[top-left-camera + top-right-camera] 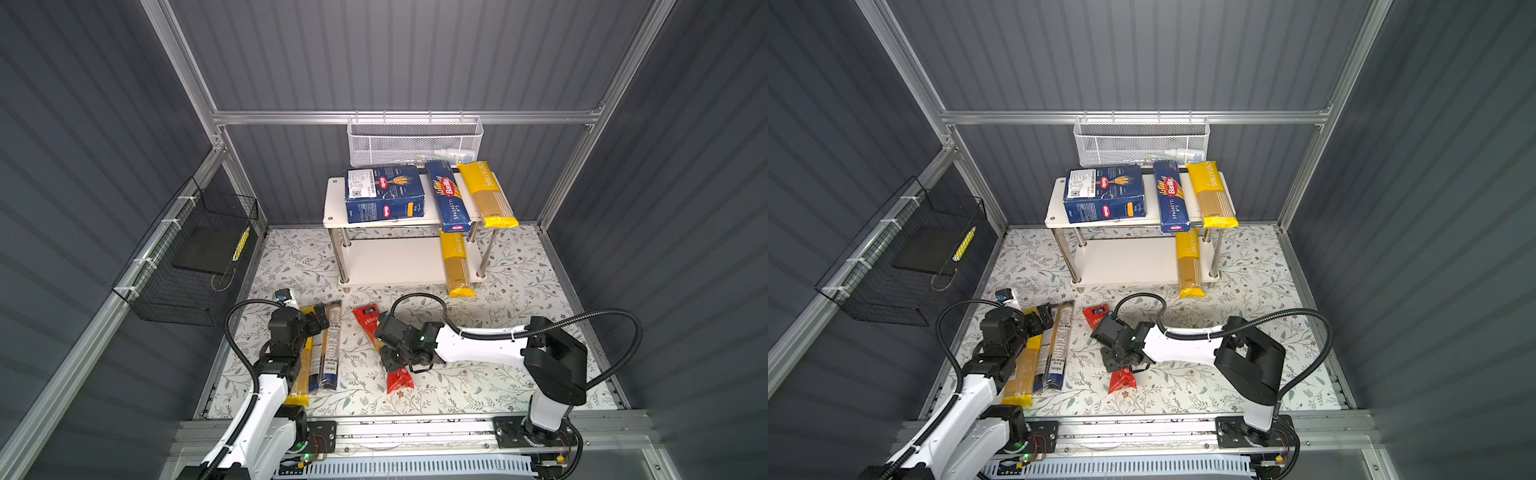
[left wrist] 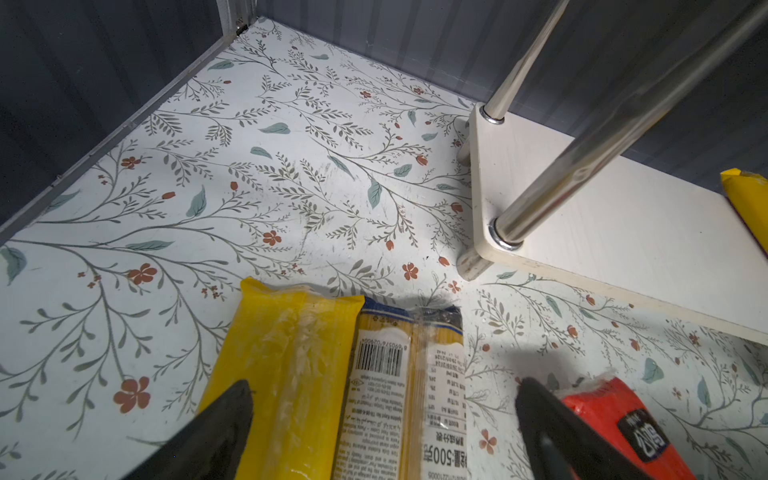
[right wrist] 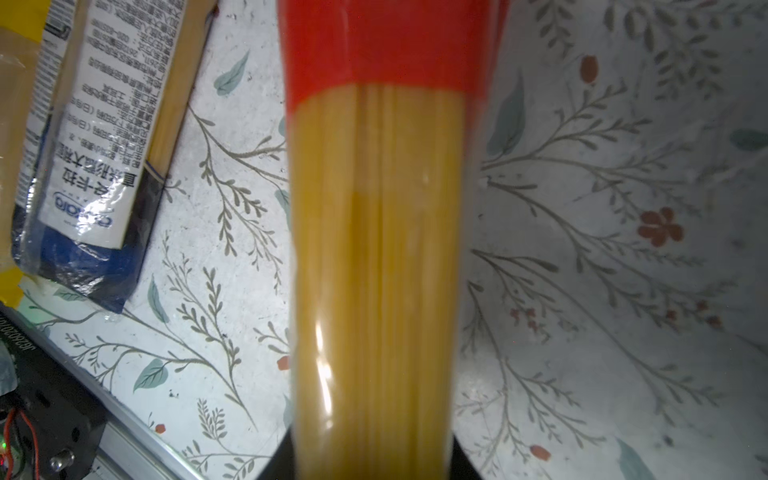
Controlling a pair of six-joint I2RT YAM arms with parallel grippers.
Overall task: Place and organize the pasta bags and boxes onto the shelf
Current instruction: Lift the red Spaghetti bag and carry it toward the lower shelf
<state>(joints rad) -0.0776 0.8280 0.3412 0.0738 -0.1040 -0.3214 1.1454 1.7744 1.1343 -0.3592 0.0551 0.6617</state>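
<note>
The red bag [image 3: 376, 249] fills the middle, pinched in the right gripper [image 3: 370, 463]. Near it, not touching, the blue bag [image 3: 95, 166] lies on the mat [image 3: 602, 249].

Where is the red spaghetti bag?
In both top views the red bag lies on the flowery mat in front of the shelf, right of the blue-labelled bag, with the right gripper closed around its middle.

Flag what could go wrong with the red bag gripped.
The right gripper holds the red bag near its middle; the long packet may swing on lifting and hit a shelf leg.
The narrow box and upper yellow bag overhang the top board at its front edge; a nudge could tip them off.
The open left gripper hangs over the near yellow bag and the blue-labelled bag, lying together, and may pinch both.
</note>
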